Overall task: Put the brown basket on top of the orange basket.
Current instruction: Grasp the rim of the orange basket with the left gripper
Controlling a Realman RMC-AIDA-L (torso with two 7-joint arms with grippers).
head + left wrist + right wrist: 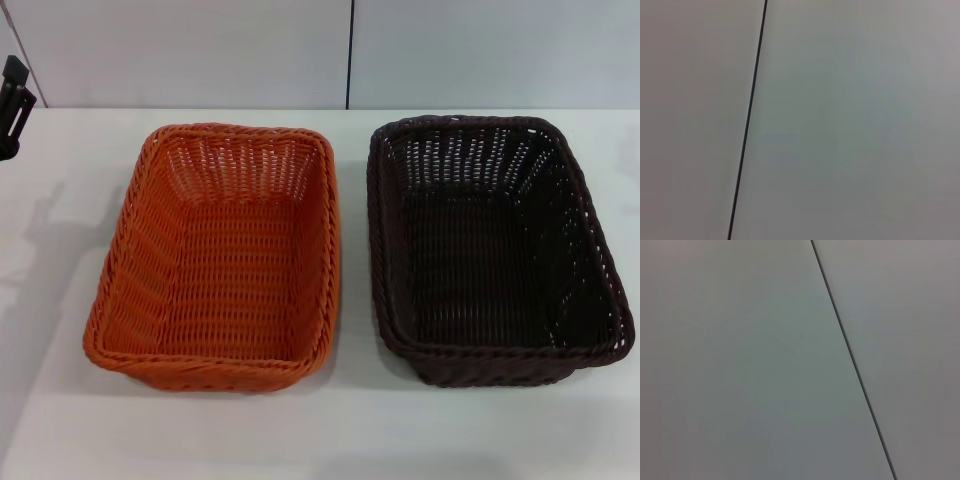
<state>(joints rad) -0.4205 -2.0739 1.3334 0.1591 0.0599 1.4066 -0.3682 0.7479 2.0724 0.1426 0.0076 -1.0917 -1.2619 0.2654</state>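
The table [340, 440] before me was plain white and matte, backed by a pale wall [200, 50] split by one thin dark seam; both of my wrist cameras showed only that wall and seam. Two baskets stood on the table, one of each colour, side by side and apart, a narrow strip of bare tabletop between them. The orange basket [125, 300] sat on my left, upright and open. The brown basket [590, 250] sat on my right, also upright, its far right rim close to the edge of the head view. Open table lay in front of both baskets and to the left of the orange one. My left gripper [14, 105] showed only as a dark piece at the far left edge, well away from the orange basket; I could not tell whether its fingers were spread or closed. My right gripper was out of sight.
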